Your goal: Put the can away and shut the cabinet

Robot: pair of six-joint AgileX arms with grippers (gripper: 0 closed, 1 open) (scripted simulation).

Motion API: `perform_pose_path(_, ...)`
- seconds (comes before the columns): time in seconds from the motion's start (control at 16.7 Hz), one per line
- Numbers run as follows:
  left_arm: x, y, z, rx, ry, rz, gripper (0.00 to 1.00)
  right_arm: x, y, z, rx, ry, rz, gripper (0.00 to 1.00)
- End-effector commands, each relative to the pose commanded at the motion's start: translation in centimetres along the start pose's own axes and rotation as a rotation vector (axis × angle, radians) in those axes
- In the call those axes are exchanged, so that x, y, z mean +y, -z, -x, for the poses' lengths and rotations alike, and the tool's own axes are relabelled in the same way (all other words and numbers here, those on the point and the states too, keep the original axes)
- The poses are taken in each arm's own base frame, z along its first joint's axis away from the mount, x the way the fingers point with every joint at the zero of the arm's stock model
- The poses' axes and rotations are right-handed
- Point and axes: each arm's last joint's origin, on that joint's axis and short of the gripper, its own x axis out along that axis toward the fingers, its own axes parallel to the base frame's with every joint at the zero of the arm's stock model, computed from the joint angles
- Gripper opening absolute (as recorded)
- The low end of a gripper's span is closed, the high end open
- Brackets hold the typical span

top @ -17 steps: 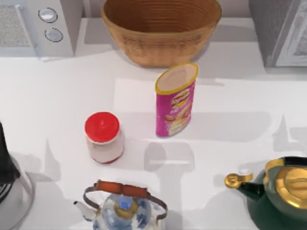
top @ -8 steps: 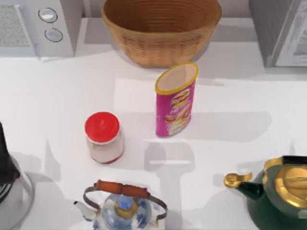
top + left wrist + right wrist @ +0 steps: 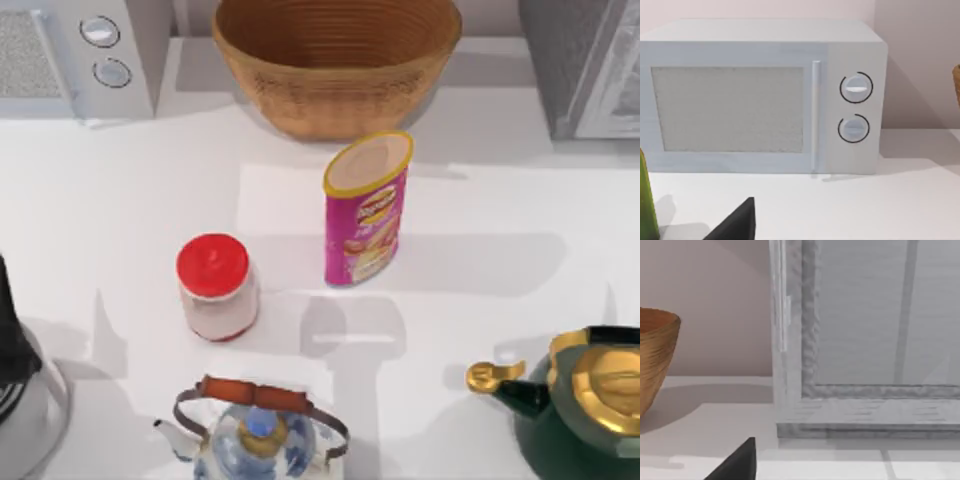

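Note:
The can is a tall pink tube with a yellow rim. It stands upright near the middle of the table, in front of the basket, and nothing is touching it. The grey cabinet stands at the back right corner, and the right wrist view faces its framed front from close by. Whether its door is open I cannot tell. A dark part of my left gripper shows facing the microwave. A dark part of my right gripper shows facing the cabinet.
A wicker basket sits at the back centre and a white microwave at the back left. A red-lidded jar stands left of the can. A blue-and-white teapot and a green teapot line the front edge.
A thin shadow on the right side of the table has slid toward the right edge. The can and the other objects have not moved.

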Motion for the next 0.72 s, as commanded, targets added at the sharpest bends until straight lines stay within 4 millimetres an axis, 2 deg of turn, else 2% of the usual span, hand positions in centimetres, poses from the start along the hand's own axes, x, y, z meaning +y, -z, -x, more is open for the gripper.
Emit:
perform_pose_path(0.18, 0.0, 0.0, 0.0, 0.000, 0.000, 0.000, 1.00, -0.9, -2.1, -0.6, -0.044, -0.003, -0.001, 1.00)
perform_pose_path(0.36, 0.0, 0.0, 0.0, 0.000, 0.000, 0.000, 1.00, -2.8, -4.4, -2.0, -0.082, -0.015, 0.003, 1.00)
perform_pose_path(0.54, 0.0, 0.0, 0.0, 0.000, 0.000, 0.000, 1.00, -5.9, -6.0, -3.8, -0.104, -0.030, 0.019, 1.00)
perform_pose_path(0.72, 0.0, 0.0, 0.0, 0.000, 0.000, 0.000, 1.00, -10.0, -6.0, -5.1, -0.098, -0.038, 0.045, 1.00)
